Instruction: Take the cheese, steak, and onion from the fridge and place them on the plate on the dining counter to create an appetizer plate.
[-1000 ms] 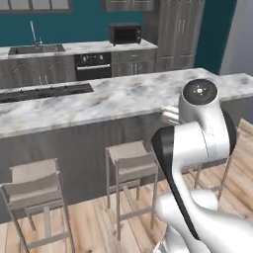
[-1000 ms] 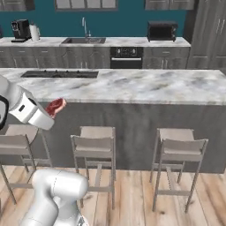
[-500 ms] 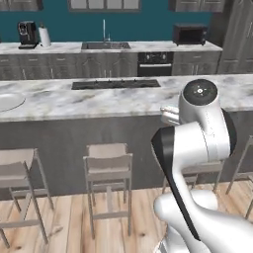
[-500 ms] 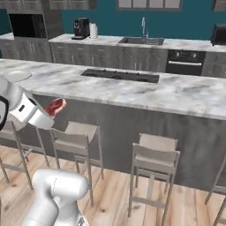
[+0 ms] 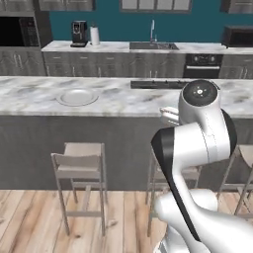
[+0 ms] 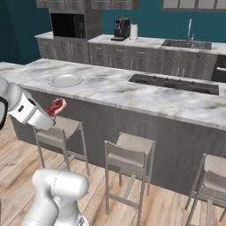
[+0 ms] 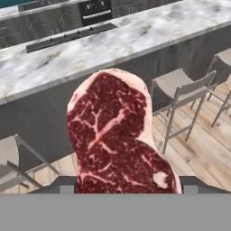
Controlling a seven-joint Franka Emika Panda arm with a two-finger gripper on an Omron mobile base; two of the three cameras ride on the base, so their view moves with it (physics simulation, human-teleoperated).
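My gripper point(image 6: 49, 115) is shut on the steak point(image 6: 56, 107), a flat red slab with pale marbling, held in the air in front of the dining counter point(image 6: 132, 95), higher than its top. In the hand view the steak point(image 7: 119, 135) stands upright between the jaws, and the marble counter point(image 7: 90, 49) runs behind it. The pale round plate point(image 5: 76, 97) lies on the counter's left part, and it looks bare. In the right base view the plate point(image 6: 65, 80) sits just beyond and above the held steak. The cheese, the onion and the fridge are out of view.
Grey stools point(image 5: 81, 158) point(image 6: 132, 148) line the counter's near side over a wood floor. A black cooktop point(image 6: 174, 83) is set into the island right of the plate. The wall counter behind carries a sink point(image 5: 153, 46) and a coffee machine point(image 5: 79, 33).
The whole scene has slid to the right as the base turns left, and the plate has come into view. The steak stays in the gripper.
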